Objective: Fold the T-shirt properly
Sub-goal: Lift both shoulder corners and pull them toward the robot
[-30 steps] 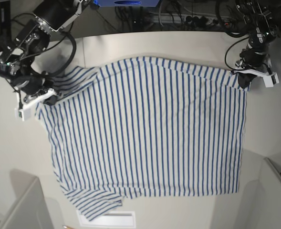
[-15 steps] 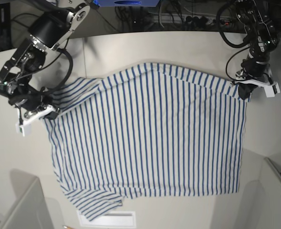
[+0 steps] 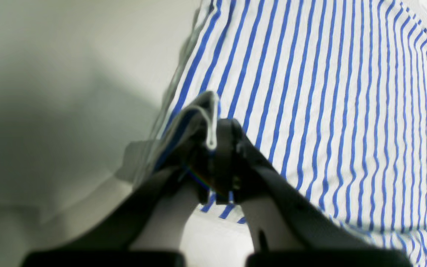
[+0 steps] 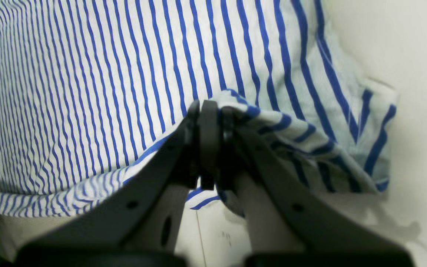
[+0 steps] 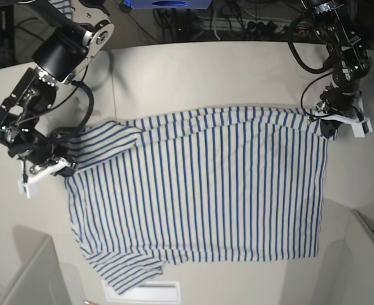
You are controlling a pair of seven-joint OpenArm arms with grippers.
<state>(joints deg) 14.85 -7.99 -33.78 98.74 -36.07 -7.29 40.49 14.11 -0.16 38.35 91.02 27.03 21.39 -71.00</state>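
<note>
The white T-shirt with thin blue stripes [image 5: 199, 184] lies spread on the table. Its far edge is lifted and curls toward the near side. My left gripper [image 5: 327, 124], at the base view's right, is shut on the shirt's far right corner; the left wrist view shows its jaws [image 3: 219, 148] pinching a fold of the shirt [image 3: 328, 92]. My right gripper [image 5: 63, 166], at the base view's left, is shut on the shirt's far left corner beside a sleeve; the right wrist view shows it [image 4: 208, 122] clamped on striped cloth [image 4: 87, 74]. No neck label or orange tab shows.
A bunched sleeve [image 5: 126, 270] lies at the near left. A white sheet [image 5: 150, 292] sits at the table's near edge. Grey panels stand at the near left [image 5: 37, 279] and near right [image 5: 364, 254]. Cables and a blue box [image 5: 167, 4] lie beyond the far edge.
Both grippers have moved toward the near side, each still holding its corner. The shirt's far edge has come with them, and a fold has formed at the left sleeve.
</note>
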